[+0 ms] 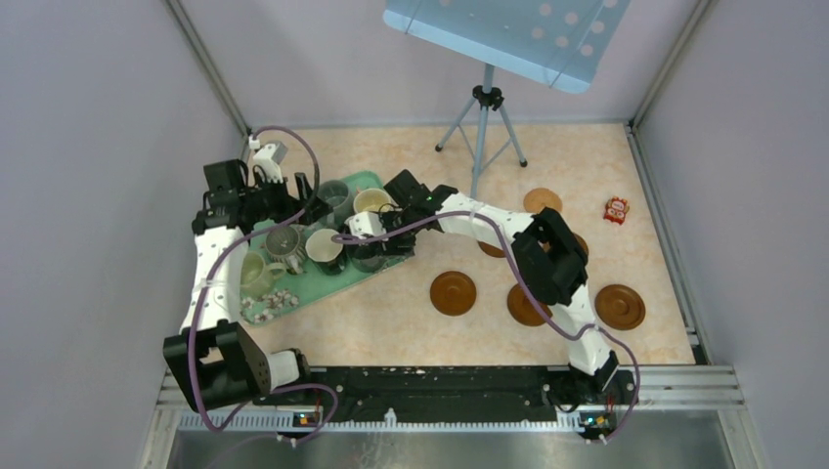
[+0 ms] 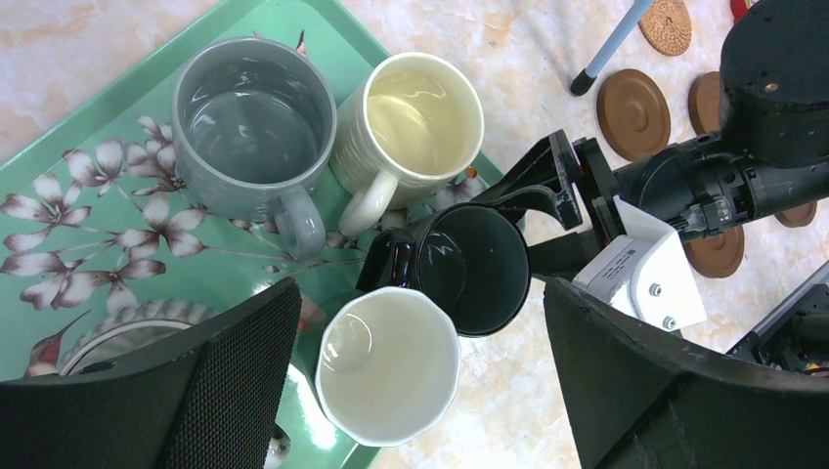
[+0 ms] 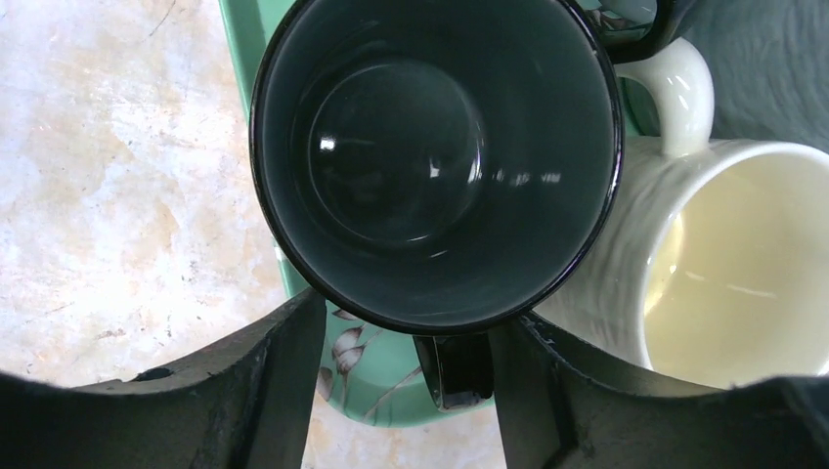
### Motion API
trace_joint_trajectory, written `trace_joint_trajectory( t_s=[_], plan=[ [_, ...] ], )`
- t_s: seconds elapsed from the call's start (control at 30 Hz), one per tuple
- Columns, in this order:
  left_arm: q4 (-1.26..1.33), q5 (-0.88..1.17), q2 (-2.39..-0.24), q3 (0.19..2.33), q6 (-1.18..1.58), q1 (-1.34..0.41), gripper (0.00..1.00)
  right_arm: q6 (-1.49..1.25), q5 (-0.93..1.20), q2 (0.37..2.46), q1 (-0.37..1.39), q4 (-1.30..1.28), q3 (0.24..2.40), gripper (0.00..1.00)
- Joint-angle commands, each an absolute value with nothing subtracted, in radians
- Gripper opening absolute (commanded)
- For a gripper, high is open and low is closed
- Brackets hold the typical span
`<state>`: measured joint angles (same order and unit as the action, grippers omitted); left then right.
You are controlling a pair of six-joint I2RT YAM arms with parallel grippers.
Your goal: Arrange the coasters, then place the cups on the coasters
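Black cup (image 3: 435, 156), glossy, weighty-looking and breakable, had its handle (image 3: 458, 371) at six o'clock between the right claw's (image 3: 411, 322) parted fingers, not yet gripped.

Your top view looks down from above and behind the arm bases (image 1: 230, 369), which sit along its bottom edge. It faces forward over the whole table (image 1: 391, 313), far enough off that everything looks small. Your left wrist view hangs fairly close over the tray (image 2: 59, 147), looking steeply down and angled toward the right side, so it also catches the right arm (image 2: 772, 117) and some coasters (image 2: 633, 112) beyond. Your right wrist view looks straight down from very near, with the black mug (image 3: 430, 156) filling most of it. Both wrist views share that mug, the cream mug (image 3: 723, 264) beside it and the tray's edge. The top view holds all of these.
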<state>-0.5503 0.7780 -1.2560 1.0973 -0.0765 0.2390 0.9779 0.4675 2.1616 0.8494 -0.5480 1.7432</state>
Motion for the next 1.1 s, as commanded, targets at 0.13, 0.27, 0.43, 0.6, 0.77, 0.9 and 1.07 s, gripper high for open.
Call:
trace_joint_trajectory(
  t_s=[0.13, 0.27, 0.43, 0.6, 0.77, 0.9, 1.07],
  plan=[
    [-0.512, 0.82, -1.218, 1.083, -0.065, 0.256, 0.99, 0.92, 0.468, 2.171, 0.863, -0.531, 1.777, 0.49],
    [-0.509, 0.821, -1.222, 1.078, -0.066, 0.262, 0.99, 0.889, 0.477, 2.167, 0.862, -0.508, 1.762, 0.39],
    [-0.507, 0.825, -1.213, 1.072, -0.067, 0.275, 0.99, 0.844, 0.457, 2.155, 0.862, -0.51, 1.769, 0.2],
    [-0.507, 0.852, -1.218, 1.059, -0.069, 0.281, 0.99, 0.802, 0.443, 2.127, 0.862, -0.499, 1.754, 0.0],
    [-0.509, 0.842, -1.225, 1.058, -0.075, 0.281, 0.99, 0.739, 0.428, 2.09, 0.861, -0.469, 1.728, 0.0],
    [-0.501, 0.83, -1.22, 1.046, -0.069, 0.281, 0.99, 0.666, 0.439, 2.06, 0.857, -0.461, 1.72, 0.0],
    [-0.497, 0.83, -1.213, 1.049, -0.062, 0.281, 0.99, 0.546, 0.462, 2.012, 0.828, -0.403, 1.701, 0.0]
  ],
)
